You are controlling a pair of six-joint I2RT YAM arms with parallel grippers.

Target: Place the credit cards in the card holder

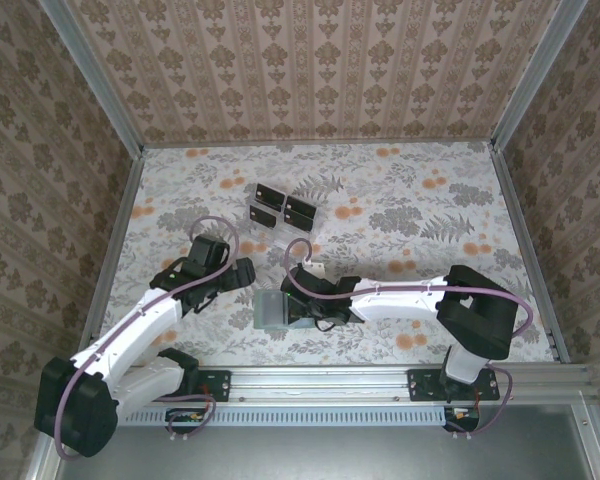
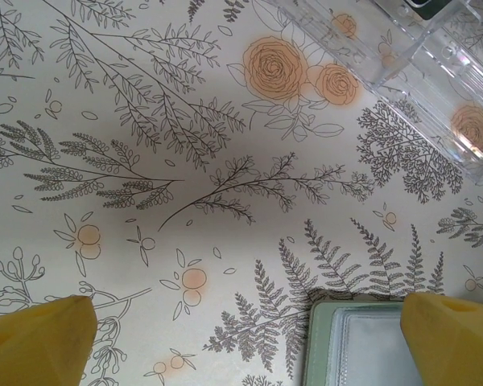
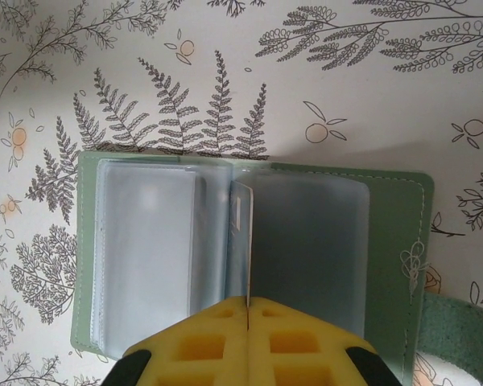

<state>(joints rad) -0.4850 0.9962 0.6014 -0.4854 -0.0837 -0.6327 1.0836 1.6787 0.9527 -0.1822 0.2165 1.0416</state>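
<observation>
The card holder (image 3: pixel 386 241) is a grey-green wallet lying open on the floral table, its clear plastic sleeves facing up. My right gripper (image 3: pixel 248 310) is shut on a thin credit card (image 3: pixel 241 233), held edge-on above the wallet's middle fold and against the sleeves. In the top view the card holder (image 1: pixel 268 312) lies just left of the right gripper (image 1: pixel 300 312). My left gripper (image 2: pixel 245 342) hangs open and empty over the table, with a card holder corner (image 2: pixel 326 346) by its right fingertip (image 2: pixel 451 338). More black credit cards (image 1: pixel 285 203) stand in a clear rack further back.
The clear plastic slotted rack (image 2: pixel 423 76) stands beyond the left gripper, at the table's middle back (image 1: pixel 270 215). A green strap (image 3: pixel 459 330) sticks out from the wallet's right side. Patterned walls close in the table on three sides.
</observation>
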